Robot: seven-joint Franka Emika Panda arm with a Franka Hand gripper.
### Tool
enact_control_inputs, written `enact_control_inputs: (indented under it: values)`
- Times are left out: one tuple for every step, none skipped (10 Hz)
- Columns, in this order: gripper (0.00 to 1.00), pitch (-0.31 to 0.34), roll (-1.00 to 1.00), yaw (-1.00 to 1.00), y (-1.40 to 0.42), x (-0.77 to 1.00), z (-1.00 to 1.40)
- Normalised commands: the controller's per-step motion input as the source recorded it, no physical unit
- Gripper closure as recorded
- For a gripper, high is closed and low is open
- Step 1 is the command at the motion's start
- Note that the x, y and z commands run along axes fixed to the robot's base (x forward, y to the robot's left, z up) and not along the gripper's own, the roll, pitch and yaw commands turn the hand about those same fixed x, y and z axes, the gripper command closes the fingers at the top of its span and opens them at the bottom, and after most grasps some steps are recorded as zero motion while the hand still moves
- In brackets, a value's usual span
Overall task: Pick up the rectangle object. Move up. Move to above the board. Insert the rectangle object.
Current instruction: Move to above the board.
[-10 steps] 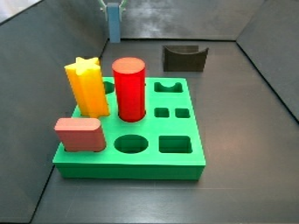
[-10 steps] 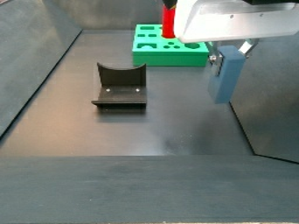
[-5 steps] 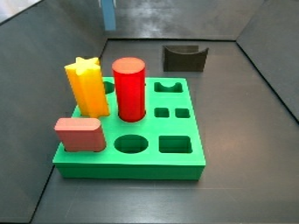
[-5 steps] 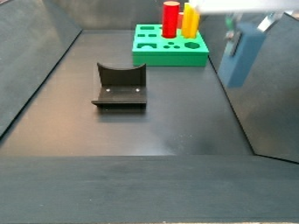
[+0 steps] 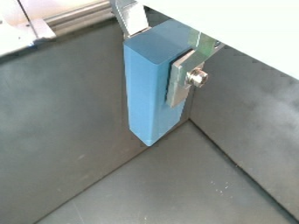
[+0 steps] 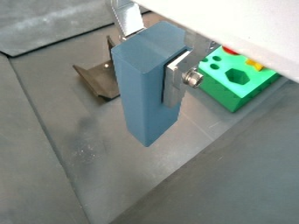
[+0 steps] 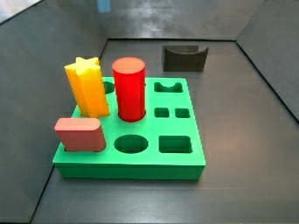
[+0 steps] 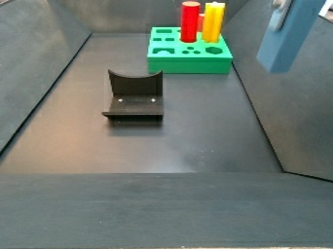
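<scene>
The rectangle object (image 5: 149,83) is a tall steel-blue slab, and my gripper (image 5: 160,57) is shut on its upper part, holding it upright well above the dark floor. Both wrist views show it (image 6: 142,87) between the silver fingers (image 6: 177,80). In a side view the slab (image 8: 289,37) hangs high at the right wall, with the gripper (image 8: 278,12) mostly cut off by the frame edge. Only a blue sliver (image 7: 105,4) shows in a side view. The green board (image 7: 190,163) lies on the floor, away from the slab, and shows in other views (image 8: 189,62) (image 6: 239,80).
On the board stand a red cylinder (image 7: 129,87), a yellow star post (image 7: 86,86) and a salmon-pink block (image 7: 79,134). The dark fixture (image 8: 132,95) (image 7: 184,58) stands on the floor. Grey walls enclose the floor.
My gripper has risen with the slab in it. In both side views the slab has moved up, almost out of one frame.
</scene>
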Motion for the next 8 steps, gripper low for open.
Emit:
enact_control_inputs:
  values:
    - [1.0, 0.063, 0.03, 0.0, 0.03, -0.07, 0.87]
    - [1.0, 0.071, 0.03, 0.01, 0.03, -0.03, 0.67]
    - [1.0, 0.077, 0.04, 0.01, 0.02, -0.02, 0.56]
    - [1.0, 0.081, 0.04, 0.01, 0.01, -0.01, 0.35]
    - [1.0, 0.082, 0.04, 0.01, 0.0, 0.0, 0.2]
    - [1.0, 0.33, 0.16, -0.72, -1.0, 0.4, 0.15]
    - [1.0, 0.325, 0.15, -0.66, -1.0, 0.4, 0.15]
    - [1.0, 0.298, 0.09, -0.43, -1.0, 0.41, 0.15]
